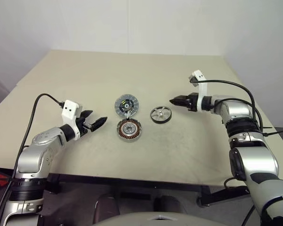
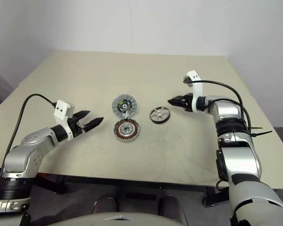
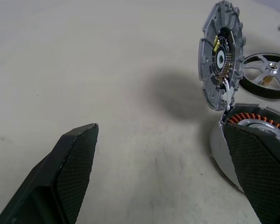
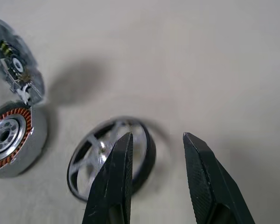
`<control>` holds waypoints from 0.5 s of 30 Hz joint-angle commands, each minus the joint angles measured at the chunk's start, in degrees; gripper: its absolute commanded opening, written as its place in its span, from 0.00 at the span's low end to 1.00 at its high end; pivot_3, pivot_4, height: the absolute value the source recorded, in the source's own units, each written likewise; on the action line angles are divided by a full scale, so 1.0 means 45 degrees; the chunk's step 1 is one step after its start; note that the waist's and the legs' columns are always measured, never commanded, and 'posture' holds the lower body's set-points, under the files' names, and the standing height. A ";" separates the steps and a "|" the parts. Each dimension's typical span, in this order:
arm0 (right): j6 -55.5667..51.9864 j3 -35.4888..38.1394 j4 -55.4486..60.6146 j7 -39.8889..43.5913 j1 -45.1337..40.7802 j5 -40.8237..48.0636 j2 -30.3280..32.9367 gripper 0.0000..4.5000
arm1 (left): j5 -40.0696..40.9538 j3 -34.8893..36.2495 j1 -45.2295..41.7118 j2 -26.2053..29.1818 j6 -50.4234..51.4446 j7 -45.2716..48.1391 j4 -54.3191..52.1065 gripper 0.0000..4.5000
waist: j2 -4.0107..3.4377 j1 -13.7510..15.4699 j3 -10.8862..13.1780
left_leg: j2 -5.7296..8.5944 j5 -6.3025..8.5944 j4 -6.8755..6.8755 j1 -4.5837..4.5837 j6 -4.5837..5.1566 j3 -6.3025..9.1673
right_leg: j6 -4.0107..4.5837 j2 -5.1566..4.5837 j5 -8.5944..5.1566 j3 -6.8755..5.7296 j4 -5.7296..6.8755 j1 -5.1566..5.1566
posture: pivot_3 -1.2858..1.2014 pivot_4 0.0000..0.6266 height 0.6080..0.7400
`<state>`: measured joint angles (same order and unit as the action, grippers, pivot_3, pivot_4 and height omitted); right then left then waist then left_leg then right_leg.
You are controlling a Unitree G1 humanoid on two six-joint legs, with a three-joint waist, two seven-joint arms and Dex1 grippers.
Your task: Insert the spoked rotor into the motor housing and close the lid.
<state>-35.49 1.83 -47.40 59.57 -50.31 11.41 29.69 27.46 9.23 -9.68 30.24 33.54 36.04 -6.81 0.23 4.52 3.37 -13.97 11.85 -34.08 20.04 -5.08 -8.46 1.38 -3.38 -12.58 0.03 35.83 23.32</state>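
Table (image 1: 85, 70); dark-rimmed, silver-spoked rotor (image 1: 160, 114)

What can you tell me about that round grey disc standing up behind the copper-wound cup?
The lid is a flat grey disc with a ribbed, notched rim that looks like metal. Its dark inner face carries small yellow-green marks. It stands tilted open, nearly upright, joined by a small white hinge at its lower edge to the cup with copper windings. Nothing else touches it; the spoked wheel lies apart on the table.

Beige table (image 1: 75, 80) with matte top, faint scuffs; front edge near. White wall (image 1: 132, 23) behind it. Dark floor below the front edge.
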 commanded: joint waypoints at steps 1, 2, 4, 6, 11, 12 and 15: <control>-0.1628 0.0872 -0.0322 0.0301 -0.0570 0.0888 0.0458 0.42 | -0.0026 0.0199 0.0061 0.0049 -0.0289 0.0038 -0.0283 1.00 | -0.0015 0.0013 0.0007 | 0.0000 0.0000 -0.0001 -0.0001 0.0000 0.0000 | 0.0000 0.0000 0.0000 0.0001 0.0002 0.0000 | 0.52 0.00 1.00; -0.2038 0.1071 -0.0547 0.0250 -0.0666 0.1047 0.0515 0.42 | -0.0025 0.0204 0.0088 0.0056 -0.0291 0.0037 -0.0299 1.00 | -0.0024 0.0013 0.0013 | 0.0000 0.0000 -0.0002 -0.0001 0.0000 0.0000 | 0.0000 0.0000 0.0000 0.0000 0.0004 0.0000 | 0.52 0.00 1.00; -0.2501 0.1413 -0.1050 0.0009 -0.0848 0.1215 0.0633 0.42 | -0.0027 0.0201 0.0114 0.0070 -0.0289 0.0029 -0.0321 1.00 | -0.0032 0.0018 0.0017 | -0.0001 0.0000 -0.0004 -0.0002 0.0000 -0.0001 | 0.0001 0.0000 0.0000 0.0002 0.0011 0.0000 | 0.52 0.00 1.00; -0.2994 0.1847 -0.1563 -0.0185 -0.1088 0.1439 0.0746 0.42 | -0.0029 0.0200 0.0124 0.0080 -0.0284 0.0025 -0.0333 1.00 | -0.0043 0.0018 0.0017 | -0.0002 -0.0001 -0.0007 -0.0005 -0.0001 -0.0001 | 0.0002 0.0000 0.0000 0.0002 0.0020 0.0000 | 0.52 0.00 1.00; -0.4985 0.2428 -0.1700 -0.0263 -0.1139 0.2072 0.0745 0.42 | -0.0058 0.0209 0.0260 0.0114 -0.0318 0.0043 -0.0386 1.00 | -0.0050 0.0115 0.0017 | -0.0002 -0.0001 -0.0012 -0.0005 0.0000 -0.0002 | 0.0003 0.0000 0.0000 0.0001 0.0017 -0.0001 | 0.52 0.00 1.00; -0.5480 0.2516 -0.1561 -0.0344 -0.1039 0.2228 0.0652 0.42 | -0.0059 0.0214 0.0280 0.0118 -0.0318 0.0041 -0.0398 1.00 | -0.0051 0.0148 0.0018 | -0.0003 -0.0001 -0.0012 -0.0004 0.0000 -0.0002 | 0.0003 0.0000 0.0000 0.0001 0.0015 0.0000 | 0.52 0.00 1.00; -0.6582 0.2671 -0.0940 -0.0689 -0.0620 0.2618 0.0317 0.42 | -0.0058 0.0244 0.0309 0.0137 -0.0327 0.0041 -0.0415 1.00 | -0.0053 0.0227 0.0018 | -0.0003 -0.0001 -0.0010 -0.0004 0.0000 -0.0002 | 0.0003 0.0000 0.0000 0.0000 0.0014 0.0002 | 0.52 0.00 1.00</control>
<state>-62.33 12.78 -54.68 57.17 -53.18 20.94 31.52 27.36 9.28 -8.13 30.26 33.45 36.04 -6.85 -0.01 5.55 3.45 -13.98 11.85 -34.13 20.02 -5.08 -8.47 1.39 -3.38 -12.57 0.03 35.90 23.32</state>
